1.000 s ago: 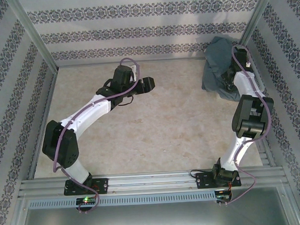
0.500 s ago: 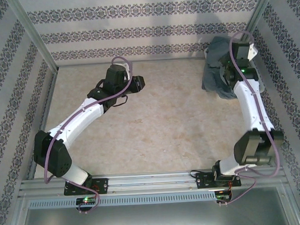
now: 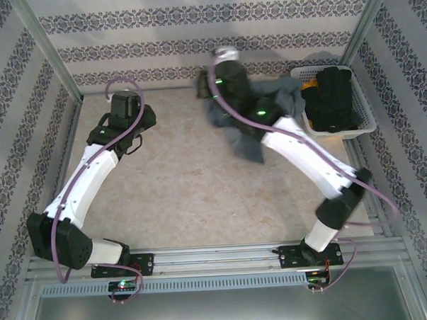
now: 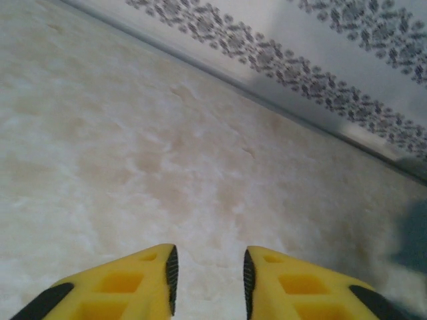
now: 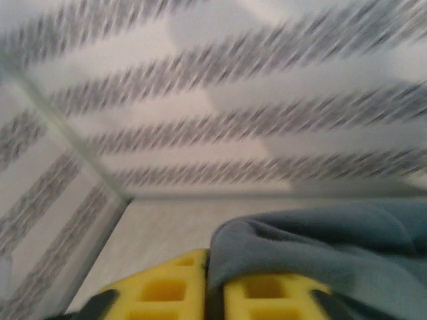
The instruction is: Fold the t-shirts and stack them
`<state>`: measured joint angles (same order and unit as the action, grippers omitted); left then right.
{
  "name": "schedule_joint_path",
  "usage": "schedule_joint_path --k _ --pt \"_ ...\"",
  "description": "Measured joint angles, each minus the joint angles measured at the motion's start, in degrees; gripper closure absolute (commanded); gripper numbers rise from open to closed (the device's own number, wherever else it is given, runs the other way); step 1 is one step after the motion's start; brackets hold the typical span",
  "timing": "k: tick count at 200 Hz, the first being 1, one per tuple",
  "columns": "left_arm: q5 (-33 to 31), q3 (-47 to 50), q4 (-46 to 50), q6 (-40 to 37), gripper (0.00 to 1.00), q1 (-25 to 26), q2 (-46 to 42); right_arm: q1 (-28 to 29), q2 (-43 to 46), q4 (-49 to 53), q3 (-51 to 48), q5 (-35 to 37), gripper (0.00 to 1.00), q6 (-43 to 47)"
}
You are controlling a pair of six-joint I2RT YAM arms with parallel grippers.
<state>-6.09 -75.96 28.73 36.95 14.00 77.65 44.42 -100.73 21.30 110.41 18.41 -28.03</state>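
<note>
1. In the top view the two arm bases sit at the bottom edge of the frame. The beige bench (image 3: 180, 197) spreads out above them.
2. The left arm (image 3: 87, 180) rises along the left side of the frame, toward the upper left.
3. In the left wrist view the left end effector (image 4: 208, 270) hangs over bare bench. Its yellow fingers (image 4: 133, 280) stand apart with nothing between them.
4. The right arm (image 3: 305, 159) slants from the lower right up to the upper middle of the top view.
5. The slate blue-grey t-shirt (image 3: 230, 134) lies crumpled at the upper middle of the top view, partly under the right arm. One flap reaches right toward the basket. I cannot tell how much of it rests on the bench.
6. In the right wrist view the right end effector (image 5: 215, 288) is clamped on a fold of the t-shirt (image 5: 313, 247), which bunches over to the lower right.
7. A white basket (image 3: 362, 127) stands in the upper right corner of the top view. It holds dark items (image 3: 333, 98) too indistinct to name.
8. The patterned wall (image 3: 208, 33) runs across the top of the frame.
</note>
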Motion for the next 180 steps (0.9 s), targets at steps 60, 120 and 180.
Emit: schedule_joint_path --k 60,120,180 --pt "0.8 6.7 7.0 0.0 0.46 -1.7 -7.4 0.7 -18.7 13.2 9.0 -15.7 0.31 -1.0" --pt "10.6 20.3 13.3 1.4 0.40 1.4 -7.9 -19.8 11.3 9.0 -29.9 -15.6 0.34 -6.8" --pt "20.6 31.6 10.5 13.4 0.34 4.2 -0.9 -30.5 15.1 10.2 -53.1 -16.8 0.28 -10.0"
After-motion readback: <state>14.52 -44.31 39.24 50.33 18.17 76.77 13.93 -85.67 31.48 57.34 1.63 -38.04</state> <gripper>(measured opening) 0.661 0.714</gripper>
